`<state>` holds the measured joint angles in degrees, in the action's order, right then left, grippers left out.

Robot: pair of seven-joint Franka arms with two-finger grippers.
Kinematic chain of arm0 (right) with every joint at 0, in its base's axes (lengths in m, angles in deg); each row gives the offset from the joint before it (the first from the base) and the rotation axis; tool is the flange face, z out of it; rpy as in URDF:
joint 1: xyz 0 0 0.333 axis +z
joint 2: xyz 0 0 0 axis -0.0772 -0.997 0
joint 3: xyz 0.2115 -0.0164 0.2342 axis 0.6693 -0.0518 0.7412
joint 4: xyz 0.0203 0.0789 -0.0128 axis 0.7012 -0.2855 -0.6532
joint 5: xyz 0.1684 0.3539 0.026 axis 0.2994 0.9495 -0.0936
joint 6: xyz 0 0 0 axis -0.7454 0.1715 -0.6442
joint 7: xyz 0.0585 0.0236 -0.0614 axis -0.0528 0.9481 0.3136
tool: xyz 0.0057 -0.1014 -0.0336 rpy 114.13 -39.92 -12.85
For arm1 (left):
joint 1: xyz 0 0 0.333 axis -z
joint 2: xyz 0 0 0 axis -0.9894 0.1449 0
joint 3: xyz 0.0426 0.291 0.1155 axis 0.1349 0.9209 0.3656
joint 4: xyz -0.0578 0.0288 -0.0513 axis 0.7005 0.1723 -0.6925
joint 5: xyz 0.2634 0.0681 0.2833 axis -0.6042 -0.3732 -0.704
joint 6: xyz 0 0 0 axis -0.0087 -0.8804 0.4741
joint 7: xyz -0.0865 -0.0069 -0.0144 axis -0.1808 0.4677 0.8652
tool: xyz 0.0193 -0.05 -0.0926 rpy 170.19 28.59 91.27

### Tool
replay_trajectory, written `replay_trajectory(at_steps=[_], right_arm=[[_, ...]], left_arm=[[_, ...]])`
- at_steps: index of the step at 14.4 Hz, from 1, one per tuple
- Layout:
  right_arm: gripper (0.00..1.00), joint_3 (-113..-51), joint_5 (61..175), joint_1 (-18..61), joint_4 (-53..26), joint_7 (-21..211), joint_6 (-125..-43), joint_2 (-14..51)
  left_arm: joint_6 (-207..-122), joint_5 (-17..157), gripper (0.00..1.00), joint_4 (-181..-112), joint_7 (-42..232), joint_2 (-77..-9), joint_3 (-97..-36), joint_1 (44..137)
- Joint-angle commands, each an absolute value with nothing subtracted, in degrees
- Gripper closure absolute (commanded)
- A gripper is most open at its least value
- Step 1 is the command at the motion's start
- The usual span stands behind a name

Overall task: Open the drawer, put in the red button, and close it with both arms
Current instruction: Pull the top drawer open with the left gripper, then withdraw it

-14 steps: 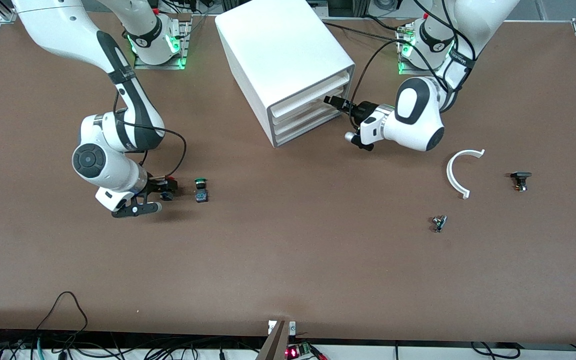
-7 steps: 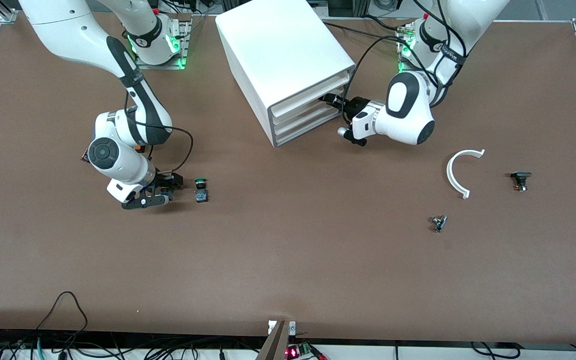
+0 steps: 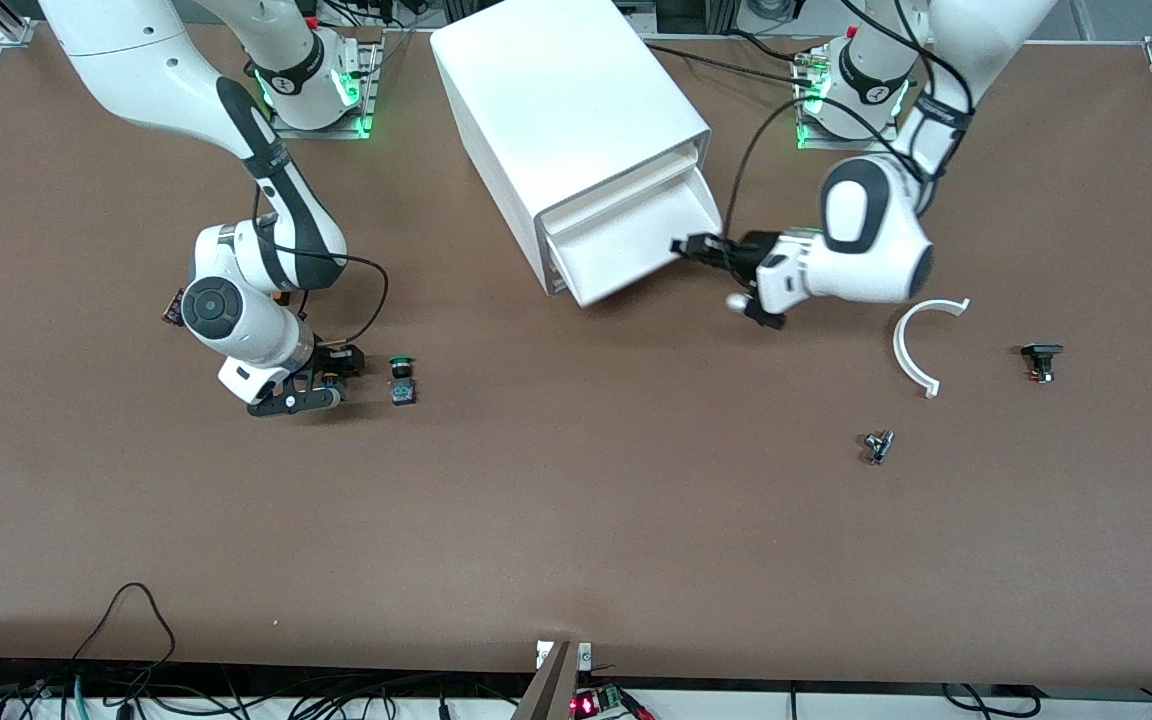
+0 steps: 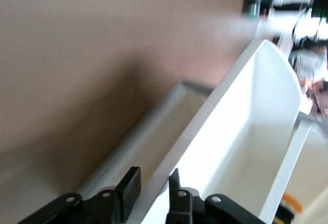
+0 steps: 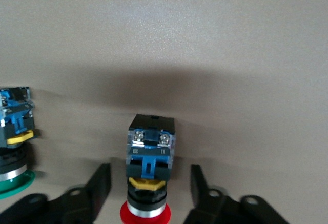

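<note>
The white cabinet [image 3: 566, 110] stands near the arms' bases. Its middle drawer [image 3: 636, 245] is pulled partly out, and it also shows in the left wrist view [image 4: 246, 131]. My left gripper [image 3: 684, 247] is shut on the drawer's front wall, one finger on each side of it [image 4: 154, 175]. The red button [image 5: 150, 162] lies on the table with its red cap toward the wrist camera. My right gripper [image 5: 149, 168] is open around it, with a gap on each side. In the front view my right gripper [image 3: 336, 365] hides the red button.
A green-capped button [image 3: 402, 380] lies beside the right gripper and also shows in the right wrist view [image 5: 13, 142]. Toward the left arm's end of the table lie a white curved piece [image 3: 921, 345], a small black part [image 3: 1041, 360] and a small metal part [image 3: 877, 446].
My left gripper has drawn the middle drawer out of the cabinet toward the front camera. My right gripper has shifted a little toward the green button and settled around the red button.
</note>
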<state>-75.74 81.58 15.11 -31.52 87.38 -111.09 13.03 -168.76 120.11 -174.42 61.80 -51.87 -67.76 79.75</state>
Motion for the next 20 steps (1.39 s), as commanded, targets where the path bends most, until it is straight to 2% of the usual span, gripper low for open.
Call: replay_trajectory(at_steps=[1, 3, 5, 9, 11, 12, 14, 16, 18, 20], right_arm=[[0.60, -75.8, 82.4, 15.2, -31.1, 87.0, -111.9, 12.1], [0.68, -75.8, 82.4, 15.2, -30.7, 87.1, -111.9, 12.2], [0.70, -75.8, 82.4, 15.2, -29.3, 87.9, -111.8, 12.5], [0.72, -75.8, 81.8, 15.2, -26.1, 90.7, -110.1, 16.4], [0.72, -75.7, 81.8, 15.2, -24.0, 94.4, -110.0, 18.0], [0.71, -75.4, 81.9, 15.2, -23.1, 97.7, -110.0, 19.0], [0.72, -72.2, 82.1, 15.2, -19.0, 100.2, -109.0, 19.1], [0.71, -69.3, 81.9, 15.3, -14.0, 101.0, -105.8, 19.1], [0.71, -67.6, 81.9, 16.6, -10.4, 102.5, -104.2, 18.8], [0.71, -64.3, 82.0, 17.3, -7.6, 104.1, -101.8, 18.8]], left_arm=[[-173.5, 120.1, 0.00, -173.4, 63.8, -52.0, -66.4, 79.6], [-174.3, 120.1, 0.00, -173.3, 63.9, -53.6, -66.4, 79.2], [-177.0, 119.9, 0.00, -173.1, 63.9, -56.1, -66.4, 77.8], [-177.3, 112.2, 0.00, -170.5, 64.1, -63.4, -65.7, 69.3], [-176.3, 102.5, 0.00, -170.2, 64.1, -68.6, -65.2, 66.5], [-171.7, 93.3, 0.00, -167.7, 64.3, -71.4, -62.4, 66.5], [-157.1, 82.3, 0.00, -158.5, 65.8, -72.9, -58.3, 66.7], [-146.7, 72.4, 0.00, -150.9, 72.1, -73.7, -57.0, 67.5], [-139.4, 64.4, 0.00, -146.5, 82.8, -74.4, -57.1, 69.6], [-137.4, 61.3, 0.00, -146.3, 91.1, -74.4, -57.5, 70.6]])
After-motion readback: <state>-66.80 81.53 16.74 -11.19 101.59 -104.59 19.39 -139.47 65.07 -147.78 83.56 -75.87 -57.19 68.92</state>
